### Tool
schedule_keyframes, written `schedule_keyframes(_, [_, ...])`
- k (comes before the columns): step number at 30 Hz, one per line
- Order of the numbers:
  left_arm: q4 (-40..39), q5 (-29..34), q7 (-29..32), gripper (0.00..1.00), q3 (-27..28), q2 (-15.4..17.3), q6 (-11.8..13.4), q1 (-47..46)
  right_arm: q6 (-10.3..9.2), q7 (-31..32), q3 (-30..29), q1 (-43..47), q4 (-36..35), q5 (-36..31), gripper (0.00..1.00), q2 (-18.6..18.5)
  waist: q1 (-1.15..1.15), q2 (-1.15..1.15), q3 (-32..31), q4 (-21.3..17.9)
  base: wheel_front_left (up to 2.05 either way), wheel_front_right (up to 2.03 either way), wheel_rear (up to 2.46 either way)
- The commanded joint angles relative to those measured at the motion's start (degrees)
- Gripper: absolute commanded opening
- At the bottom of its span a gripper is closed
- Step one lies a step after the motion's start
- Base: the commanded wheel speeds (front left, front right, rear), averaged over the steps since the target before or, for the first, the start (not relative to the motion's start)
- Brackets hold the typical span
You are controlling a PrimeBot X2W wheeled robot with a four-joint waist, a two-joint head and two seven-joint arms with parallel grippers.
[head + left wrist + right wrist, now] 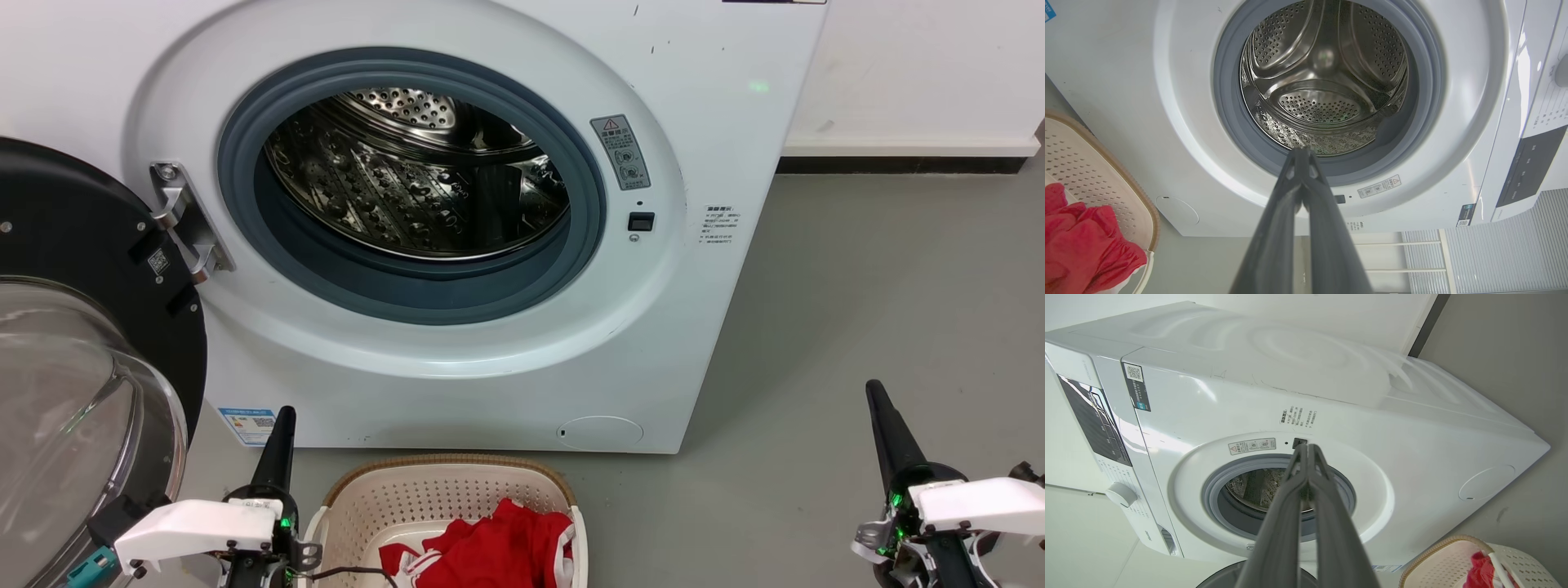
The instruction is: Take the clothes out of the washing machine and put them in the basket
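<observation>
The white washing machine [457,204] stands with its door [73,351] swung open to the left; no clothes show in the part of its steel drum [416,171] I can see. Red clothes [490,547] lie in the cream basket [445,490] on the floor in front of it. My left gripper [284,412] is shut and holds nothing, just left of the basket. My right gripper [873,388] is shut and holds nothing, over the floor to the right. The left wrist view looks into the drum [1327,77] past the shut gripper [1301,150], with the clothes [1081,241] at its left. The right wrist view has the shut gripper [1306,447].
The open door's glass bowl [65,408] juts out at the left, close to my left arm. Grey floor [882,286] stretches to the right of the machine, up to a white wall with a dark skirting [898,163].
</observation>
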Motion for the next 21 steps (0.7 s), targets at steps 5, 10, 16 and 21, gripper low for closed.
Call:
schedule_keyframes(5, [0.16,-3.51,0.83,0.00,0.31,-0.03,-0.51,-1.45,-0.01,0.93,-0.10,-1.38,0.17,3.62,0.00,-0.29,0.00,0.00,-0.05,-0.03,0.00,0.00,0.00])
schedule_keyframes(10, [0.37,-5.90,1.45,0.00,0.44,-0.03,-0.58,-1.54,-0.01,1.51,-0.14,-1.60,0.42,6.06,0.00,-0.30,0.00,0.00,-0.10,-0.06,0.00,0.00,0.00])
schedule_keyframes(16, [0.54,-8.28,1.98,0.00,0.56,-0.04,-0.71,-1.92,-0.01,2.06,-0.18,-1.98,0.63,8.43,0.00,-0.31,0.00,0.00,-0.15,-0.09,0.00,0.00,0.00])
schedule_keyframes(21, [0.73,-10.45,2.49,0.00,0.69,-0.04,-0.88,-2.21,-0.01,2.53,-0.20,-2.28,0.83,10.63,0.00,-0.32,0.00,0.00,-0.20,-0.13,0.00,0.00,0.00])
